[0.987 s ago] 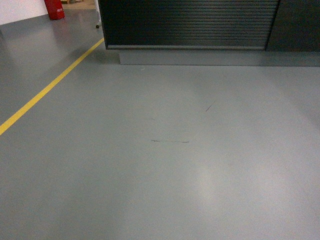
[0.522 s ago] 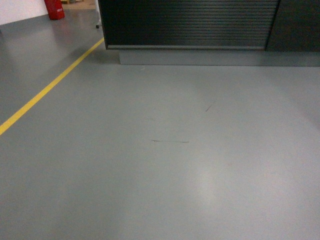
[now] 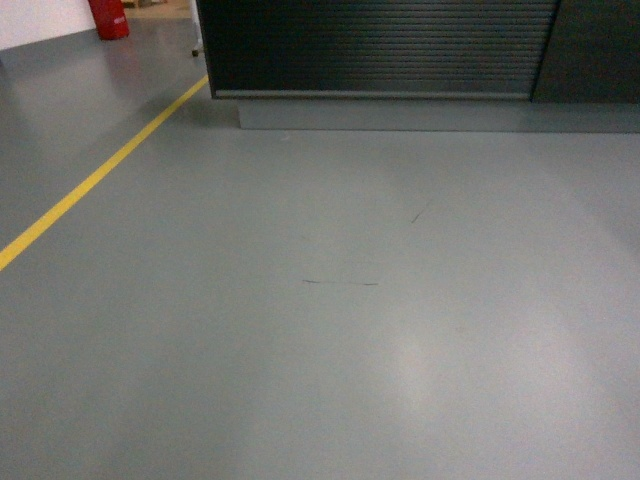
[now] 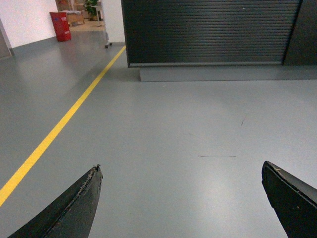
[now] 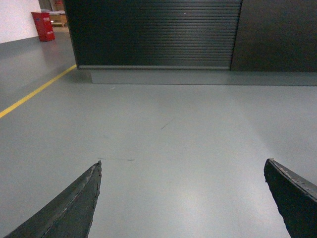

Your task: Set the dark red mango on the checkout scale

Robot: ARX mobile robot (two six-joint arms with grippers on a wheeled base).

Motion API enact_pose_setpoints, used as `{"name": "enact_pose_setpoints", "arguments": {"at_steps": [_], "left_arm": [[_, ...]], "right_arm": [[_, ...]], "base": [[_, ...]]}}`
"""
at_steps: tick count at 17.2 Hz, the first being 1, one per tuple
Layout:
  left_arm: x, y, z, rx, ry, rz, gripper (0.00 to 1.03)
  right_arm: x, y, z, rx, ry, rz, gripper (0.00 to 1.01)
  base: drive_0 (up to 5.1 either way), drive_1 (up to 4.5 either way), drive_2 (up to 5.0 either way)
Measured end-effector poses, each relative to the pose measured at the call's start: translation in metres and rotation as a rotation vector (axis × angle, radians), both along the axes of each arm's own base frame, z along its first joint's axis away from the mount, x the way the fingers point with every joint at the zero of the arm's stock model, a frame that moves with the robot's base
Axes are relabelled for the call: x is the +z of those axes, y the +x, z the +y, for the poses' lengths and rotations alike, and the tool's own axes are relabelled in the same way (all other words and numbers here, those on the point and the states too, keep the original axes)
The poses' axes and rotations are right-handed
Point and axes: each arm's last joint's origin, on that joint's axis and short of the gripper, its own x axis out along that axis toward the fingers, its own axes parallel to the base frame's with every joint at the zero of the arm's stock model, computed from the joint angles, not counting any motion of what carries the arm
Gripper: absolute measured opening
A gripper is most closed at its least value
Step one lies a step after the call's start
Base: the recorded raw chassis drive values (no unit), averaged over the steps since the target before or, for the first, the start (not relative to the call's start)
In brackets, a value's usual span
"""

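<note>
Near: both wrist views show L fingers [image 4: 74,208] and R fingers [image 5: 69,206] spread wide apart, nothing between them. Bare grey floor [image 3: 330,330] ahead. Far, 12 o'clock: checkout [image 3: 380,45], ribbed front only. Mango and scale not in view, so bearing, long axis, nearer arm can't be told.
</note>
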Motion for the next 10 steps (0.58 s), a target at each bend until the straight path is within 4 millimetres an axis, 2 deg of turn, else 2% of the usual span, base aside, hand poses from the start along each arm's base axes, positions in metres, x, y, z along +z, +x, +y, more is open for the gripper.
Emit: {"name": "enact_pose_setpoints", "arguments": {"at_steps": [7,10], "left_arm": [[0.0,0.0,0.0,0.0,0.0,0.0,0.98],[0.0,0.0,0.0,0.0,0.0,0.0,0.98]], "right_arm": [[0.0,0.0,0.0,0.0,0.0,0.0,0.98],[0.0001,0.0,0.0,0.0,0.0,-0.001,0.98]], "base": [[0.0,0.0,0.0],[0.1,3.53,-3.3]]}}
